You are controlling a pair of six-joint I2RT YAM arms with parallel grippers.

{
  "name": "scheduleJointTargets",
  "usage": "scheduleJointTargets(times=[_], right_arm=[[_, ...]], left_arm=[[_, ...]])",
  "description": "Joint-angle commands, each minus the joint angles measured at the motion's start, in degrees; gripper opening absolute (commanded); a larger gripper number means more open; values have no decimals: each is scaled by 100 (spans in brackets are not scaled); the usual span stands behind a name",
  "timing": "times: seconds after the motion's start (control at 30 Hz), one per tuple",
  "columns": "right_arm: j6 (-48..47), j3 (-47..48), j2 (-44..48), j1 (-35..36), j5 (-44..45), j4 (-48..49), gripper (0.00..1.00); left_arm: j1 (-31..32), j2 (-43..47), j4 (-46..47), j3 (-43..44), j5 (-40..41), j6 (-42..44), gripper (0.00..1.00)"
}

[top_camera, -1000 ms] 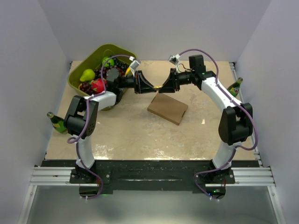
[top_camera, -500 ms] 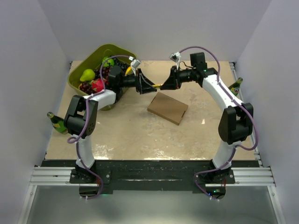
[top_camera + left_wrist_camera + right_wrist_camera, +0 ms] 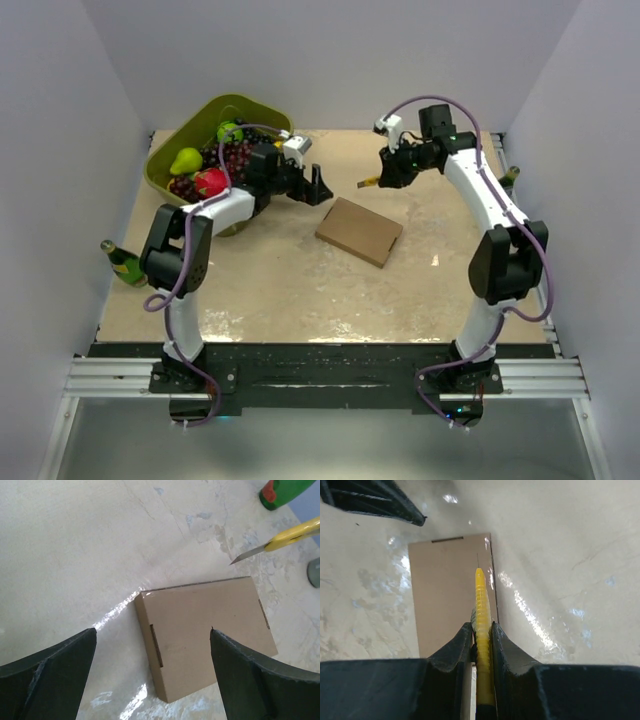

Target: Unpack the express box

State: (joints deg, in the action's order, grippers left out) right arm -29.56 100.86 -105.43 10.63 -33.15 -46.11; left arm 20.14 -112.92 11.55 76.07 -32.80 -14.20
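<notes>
The express box (image 3: 360, 231) is a flat brown cardboard mailer lying shut on the table's middle. It also fills the lower centre of the left wrist view (image 3: 207, 630) and lies under the knife in the right wrist view (image 3: 447, 595). My left gripper (image 3: 318, 188) hovers open just left of the box with nothing between its fingers (image 3: 153, 630). My right gripper (image 3: 385, 172) is up behind the box, shut (image 3: 481, 625) on a yellow utility knife (image 3: 481, 595). Its bare blade (image 3: 292, 534) points toward the box's far edge.
An olive-green tub (image 3: 168, 152) heaped with fruit stands at the back left, beside my left arm. One green bottle (image 3: 122, 262) stands at the table's left edge and another (image 3: 505, 185) stands at the right edge. White walls close in three sides.
My left gripper opened, let go of the knife and sank lower. My right gripper took hold and carried the knife away to the right.
</notes>
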Motion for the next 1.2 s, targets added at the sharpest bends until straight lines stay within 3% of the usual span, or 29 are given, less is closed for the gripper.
scheduleJointTargets(times=[0.0,0.17,0.37,1.17], right_arm=[[-261,224,-399,44,546,-233,0],[-216,503,-829,114,625,-178,0],[-313,575,-988,176,590,-109,0],[-102,505,-1252,615,1029,480,0]], left_arm=[[533,-238,-451,347,1142,321,99],[737,-537,-566,469,1932,312,98],[754,-810,-724,479,2251,365,96],[746,-933,-768,153,2067,224,95]])
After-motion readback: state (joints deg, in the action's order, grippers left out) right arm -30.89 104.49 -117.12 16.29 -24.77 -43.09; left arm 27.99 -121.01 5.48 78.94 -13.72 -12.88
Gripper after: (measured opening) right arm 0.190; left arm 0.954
